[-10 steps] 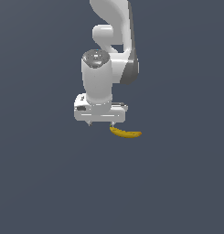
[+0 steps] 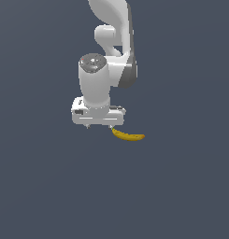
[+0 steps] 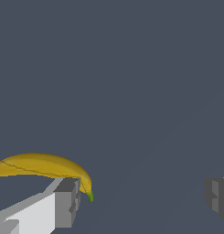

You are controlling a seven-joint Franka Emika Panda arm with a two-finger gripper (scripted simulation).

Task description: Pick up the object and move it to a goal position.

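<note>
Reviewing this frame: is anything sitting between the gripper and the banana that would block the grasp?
Nothing visible does. The banana lies on bare surface just beyond one finger of the open gripper, not between the fingers. No goal marker shows in either view.

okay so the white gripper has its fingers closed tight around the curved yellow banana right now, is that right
Not quite. The white gripper is open, not closed on the curved yellow banana. In the wrist view its two grey fingertips stand far apart, and the banana lies beyond one of them rather than between them. The exterior view shows the banana sticking out from under the gripper toward that view's right.
</note>
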